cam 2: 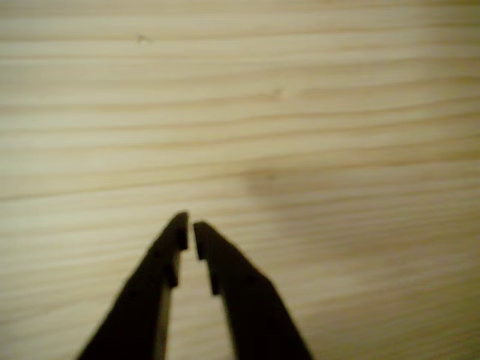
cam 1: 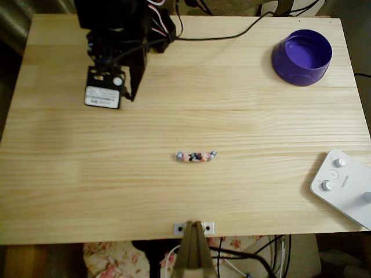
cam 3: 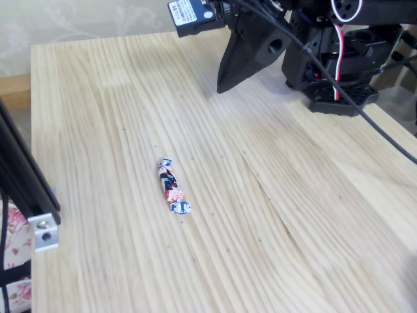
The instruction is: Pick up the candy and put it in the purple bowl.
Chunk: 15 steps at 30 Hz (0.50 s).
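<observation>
The candy (cam 1: 196, 156), a small pinkish-red wrapped sweet with twisted ends, lies flat near the middle of the wooden table (cam 1: 69, 191); the fixed view has the candy (cam 3: 172, 186) at lower left. The purple bowl (cam 1: 302, 57) stands at the back right corner with nothing in it. My black gripper (cam 1: 132, 95) hangs over the back left of the table, well away from the candy and far from the bowl. In the wrist view the gripper (cam 2: 190, 225) has its fingertips almost touching over bare wood, holding nothing. The fixed view shows the gripper (cam 3: 221, 88) pointing down above the table.
A white device with round knobs (cam 1: 343, 185) lies at the front right edge. A metal clamp (cam 1: 193, 227) grips the front edge. The arm's base and cables (cam 1: 127, 23) sit at the back left.
</observation>
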Each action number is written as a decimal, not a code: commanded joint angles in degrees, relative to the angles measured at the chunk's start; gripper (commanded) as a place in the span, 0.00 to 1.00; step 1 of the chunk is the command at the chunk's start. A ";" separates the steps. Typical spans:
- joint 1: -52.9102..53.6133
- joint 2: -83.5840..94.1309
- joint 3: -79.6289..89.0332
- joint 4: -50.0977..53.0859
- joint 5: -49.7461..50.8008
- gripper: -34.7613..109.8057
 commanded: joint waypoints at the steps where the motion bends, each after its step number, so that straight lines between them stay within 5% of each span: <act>1: 0.35 0.79 -0.44 -0.70 -0.53 0.23; 15: 0.00 0.79 -0.44 -0.70 -1.05 0.23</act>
